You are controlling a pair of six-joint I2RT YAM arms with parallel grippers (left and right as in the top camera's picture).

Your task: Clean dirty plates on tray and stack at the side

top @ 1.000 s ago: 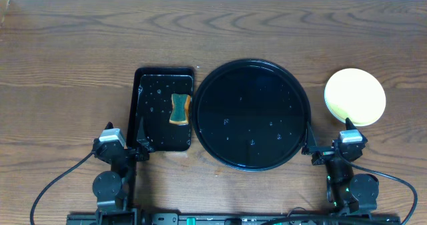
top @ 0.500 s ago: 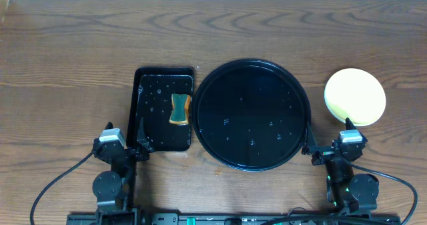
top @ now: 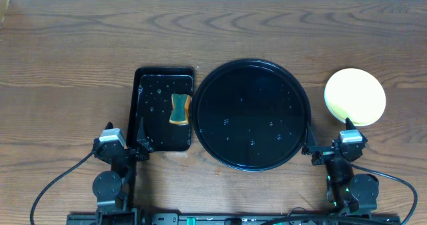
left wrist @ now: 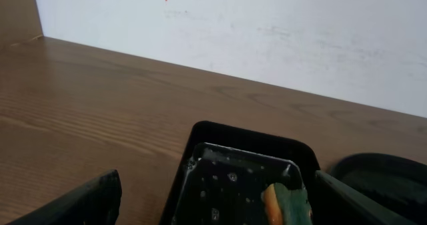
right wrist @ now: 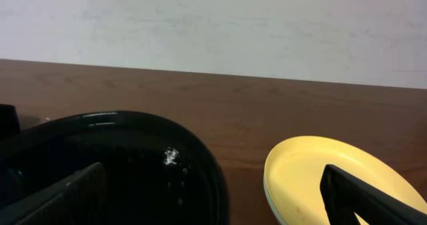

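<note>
The round black tray (top: 253,114) lies mid-table with only water drops on it; it also shows in the right wrist view (right wrist: 120,165). A stack of plates (top: 355,96) with the pale yellow one on top sits on the table right of the tray; pale edges of plates under it show in the right wrist view (right wrist: 333,178). My left gripper (top: 141,145) is open and empty at the near edge of the rectangular tray. My right gripper (top: 327,147) is open and empty between the round tray and the plate stack, near the front.
A small rectangular black tray (top: 163,109) left of the round tray holds a yellow-green sponge (top: 179,109), also seen in the left wrist view (left wrist: 287,201). A white wall runs along the table's far edge.
</note>
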